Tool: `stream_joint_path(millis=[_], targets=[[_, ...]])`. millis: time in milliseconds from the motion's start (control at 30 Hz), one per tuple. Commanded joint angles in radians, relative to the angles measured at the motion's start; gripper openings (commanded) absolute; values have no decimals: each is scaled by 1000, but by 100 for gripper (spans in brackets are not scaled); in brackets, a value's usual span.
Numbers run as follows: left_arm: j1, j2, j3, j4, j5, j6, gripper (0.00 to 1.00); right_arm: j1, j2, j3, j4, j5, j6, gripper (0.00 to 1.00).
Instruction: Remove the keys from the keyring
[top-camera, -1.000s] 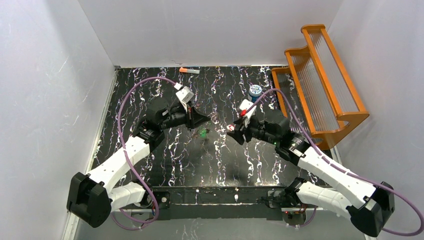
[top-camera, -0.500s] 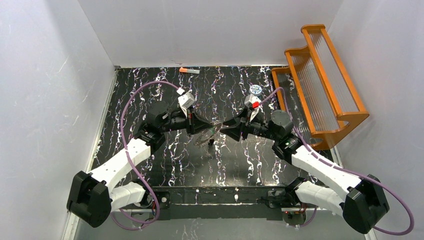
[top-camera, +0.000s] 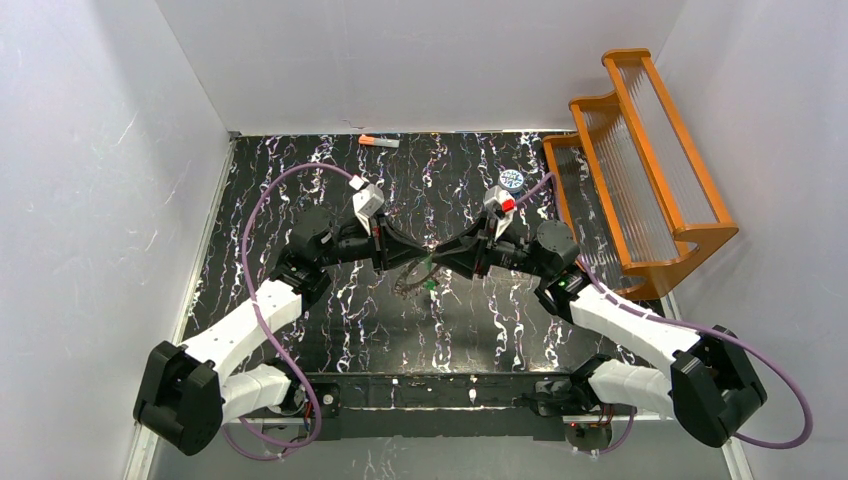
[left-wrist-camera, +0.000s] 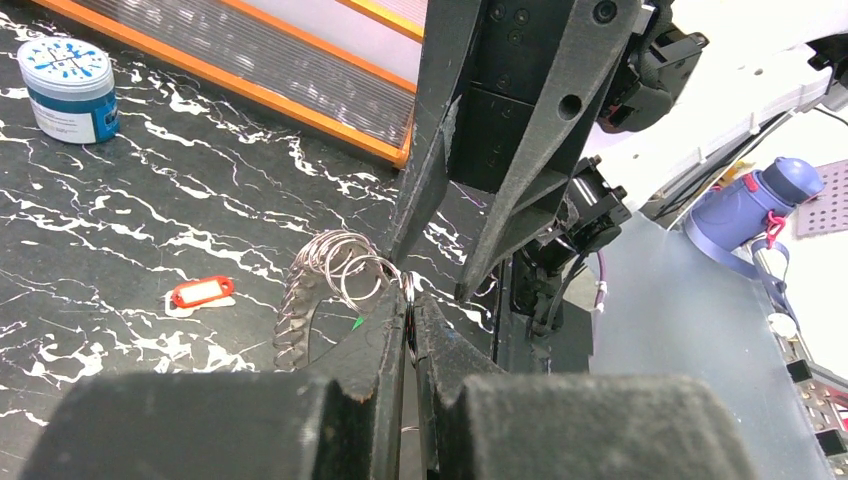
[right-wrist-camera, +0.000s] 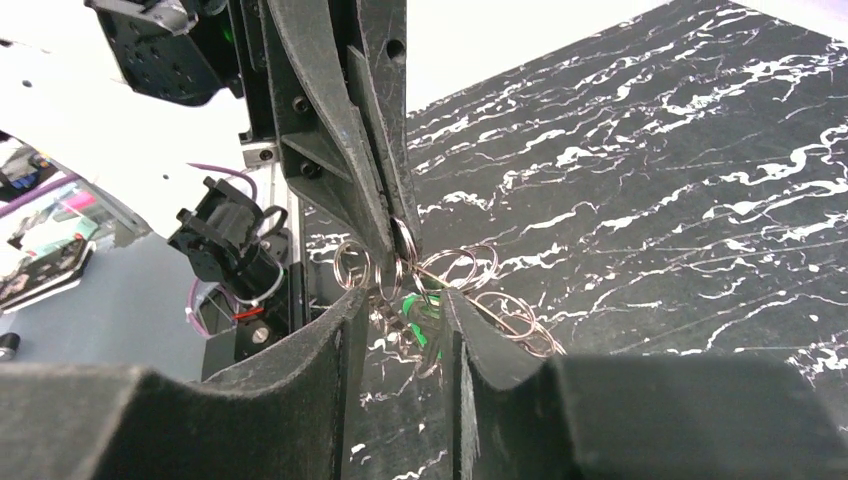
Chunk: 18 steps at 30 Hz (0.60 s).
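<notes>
Both arms stretch inward with wrists level, and their tips meet nose to nose at the centre of the top view.

Left gripper (left-wrist-camera: 410, 300): jaws clenched on a thin wire ring (right-wrist-camera: 406, 245).

Right gripper (right-wrist-camera: 400, 305): jaws parted, straddling the wire loops and a green key (top-camera: 428, 286).

The toothed keyring (left-wrist-camera: 288, 318) hangs tilted from those loops, left of centre in the left wrist view.

The red key (left-wrist-camera: 203, 291) lies flat on the table (top-camera: 480, 320), apart from the bundle.

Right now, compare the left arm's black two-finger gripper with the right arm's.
The left gripper is shut, pinching a small silver ring; the right gripper is open, its fingers straddling the bunch of silver rings without clamping. Both are black, meeting tip to tip.
</notes>
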Motion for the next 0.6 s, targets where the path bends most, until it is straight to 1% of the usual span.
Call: stream_joint_path(millis=[0,267,400,567], targets=[[3,-25,-10,126,45,-60,0,-4,23,-16,139,-9,29,39],[2,-28,-22,175,45,-99,0,-4,81,-18,208,-37,55,32],[-3,-15,-24,190,47,-113,0,-4,92,-19,251,-44,63,24],[-4,-6,-27,192,50,-115,0,-4,88,-26,297,-55,68,24]])
